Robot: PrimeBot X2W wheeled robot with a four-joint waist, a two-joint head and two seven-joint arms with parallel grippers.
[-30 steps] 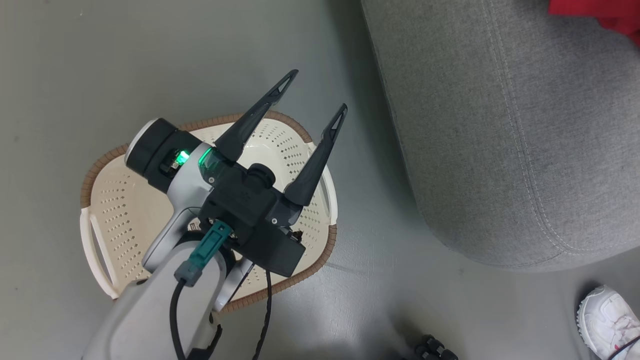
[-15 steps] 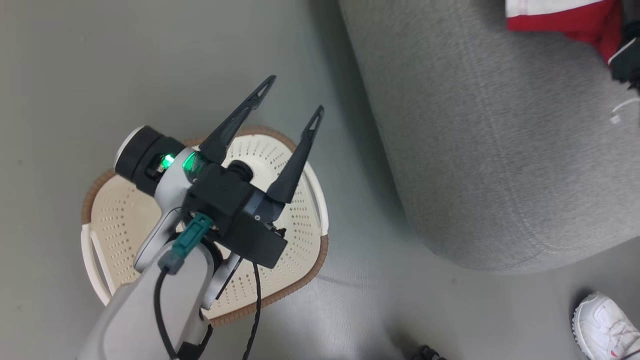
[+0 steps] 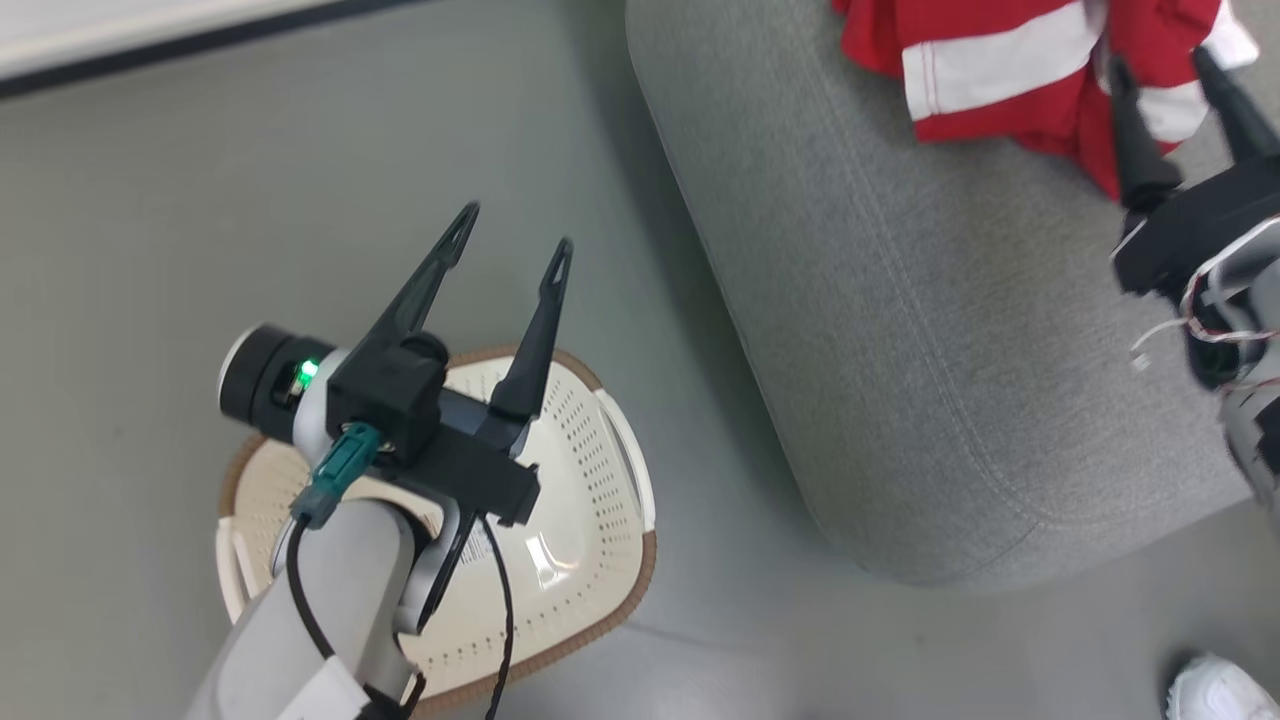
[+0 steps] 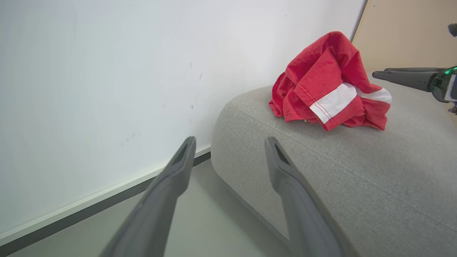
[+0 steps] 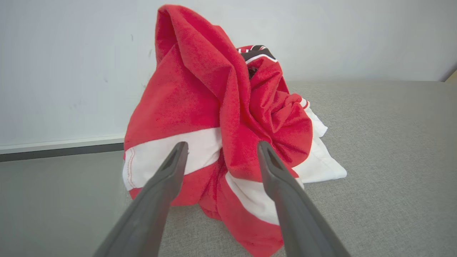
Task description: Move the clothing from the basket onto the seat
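The clothing point(image 3: 980, 70), red with white stripes, lies in a crumpled heap on the grey seat point(image 3: 900, 330) near its far edge. My right gripper point(image 3: 1158, 62) is open over the seat, its fingertips at the heap's near side. In the right wrist view the gripper point(image 5: 222, 146) points at the clothing point(image 5: 200, 100), which stands free on the seat point(image 5: 385, 142). My left gripper point(image 3: 516, 230) hangs open and empty above the cream basket point(image 3: 640, 570) on the floor. The left wrist view shows that gripper point(image 4: 230, 142), the clothing point(image 4: 321, 85) and the seat point(image 4: 357, 171).
A white wall with a dark baseboard point(image 4: 107, 200) runs behind the seat. Grey floor lies between basket and seat. A person's white shoe point(image 3: 1215, 690) is at the lower right, near the seat's corner. The right gripper's fingers point(image 4: 403, 76) show beside the clothing in the left wrist view.
The head view has swung up and right, bringing the clothing and my right gripper into the picture. My left gripper stays open above the basket.
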